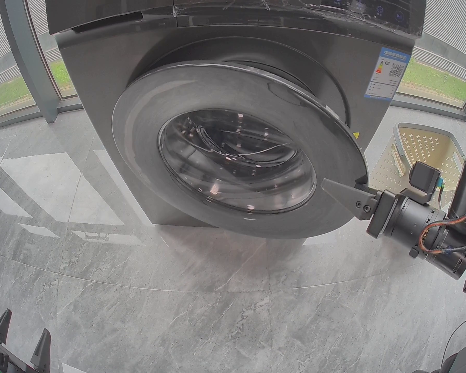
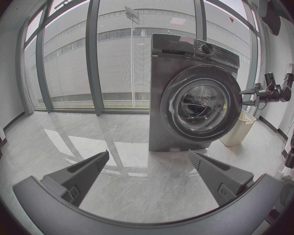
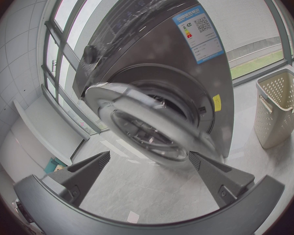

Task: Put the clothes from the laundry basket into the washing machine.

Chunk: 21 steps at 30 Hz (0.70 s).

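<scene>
The grey washing machine (image 1: pixel 103 68) stands in front of me with its round door (image 1: pixel 134 146) swung partly out. My right gripper (image 1: pixel 347 195) is open at the door's right edge, with one finger (image 3: pixel 215 177) close against the rim. From the left wrist view the right gripper (image 2: pixel 248 97) also sits at that door edge. The cream laundry basket (image 1: pixel 424 146) stands on the floor to the right of the machine; the part of its inside that I see holds no clothes. My left gripper (image 2: pixel 147 156) hangs open low at the left, well short of the machine.
Glossy grey tile floor (image 1: pixel 191 296) spreads out before the machine. Tall windows with dark frames (image 2: pixel 91 49) run behind and to the left of it. A white wall (image 2: pixel 284 49) stands close to the right of the basket.
</scene>
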### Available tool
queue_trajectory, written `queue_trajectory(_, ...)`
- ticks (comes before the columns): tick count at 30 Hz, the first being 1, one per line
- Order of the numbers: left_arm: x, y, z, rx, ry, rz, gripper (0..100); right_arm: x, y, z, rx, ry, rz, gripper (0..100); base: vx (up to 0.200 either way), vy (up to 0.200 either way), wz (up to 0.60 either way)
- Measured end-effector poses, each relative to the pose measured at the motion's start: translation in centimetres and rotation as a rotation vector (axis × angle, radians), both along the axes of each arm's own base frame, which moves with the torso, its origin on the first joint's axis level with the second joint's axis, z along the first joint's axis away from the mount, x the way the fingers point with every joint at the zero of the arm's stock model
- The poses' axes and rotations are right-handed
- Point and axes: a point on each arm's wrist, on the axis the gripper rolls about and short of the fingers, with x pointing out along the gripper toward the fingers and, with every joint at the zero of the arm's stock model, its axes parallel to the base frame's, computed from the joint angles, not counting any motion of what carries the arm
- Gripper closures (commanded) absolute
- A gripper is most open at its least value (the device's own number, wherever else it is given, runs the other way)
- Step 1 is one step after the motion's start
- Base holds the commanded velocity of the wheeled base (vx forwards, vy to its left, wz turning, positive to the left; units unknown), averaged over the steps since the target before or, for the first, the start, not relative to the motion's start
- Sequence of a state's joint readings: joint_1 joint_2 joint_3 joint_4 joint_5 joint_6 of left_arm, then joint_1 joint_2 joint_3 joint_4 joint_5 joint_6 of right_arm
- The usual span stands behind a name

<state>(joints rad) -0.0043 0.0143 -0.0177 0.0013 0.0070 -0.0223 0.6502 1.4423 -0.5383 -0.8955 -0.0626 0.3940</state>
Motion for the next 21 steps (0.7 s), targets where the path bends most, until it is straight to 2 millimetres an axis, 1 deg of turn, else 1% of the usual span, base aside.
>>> queue_trajectory(7, 0.00, 0.00, 0.00, 0.000, 0.001, -0.001, 0, 0.27, 0.03, 0.21, 0.005, -0.005, -0.007, 0, 0.200, 0.000, 0.00)
queue_trajectory(17, 0.01, 0.00, 0.00, 0.001, 0.001, -0.002, 0, 0.54, -0.49, 0.16, 0.002, 0.000, -0.032, 0, 0.200, 0.000, 0.00)
queue_trajectory(21, 0.01, 0.00, 0.00, 0.000, 0.001, -0.002, 0, 0.56, -0.67, -0.21, -0.010, 0.026, -0.028, 0, 0.000, 0.000, 0.00)
